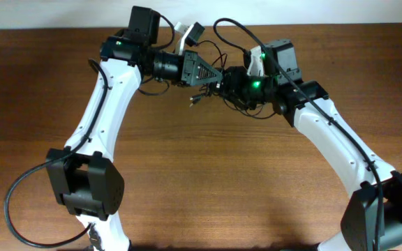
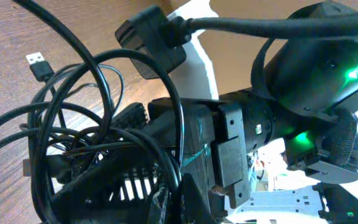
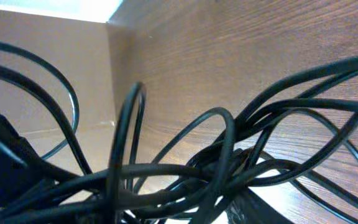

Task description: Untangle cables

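The cables are a knot of thin black cords hanging between my two grippers at the back middle of the table, with small plug ends dangling to the left. My left gripper is shut, and a cord runs down between its fingers. Loops of the cables and a silver plug fill the left wrist view. My right gripper faces it, buried in the knot. In the right wrist view the cables cover the jaws; only one finger shows.
The wooden table ends at a pale wall just behind the grippers. A white part sits on my left gripper's camera mount. Thick arm cables loop over the right wrist and beside the left base.
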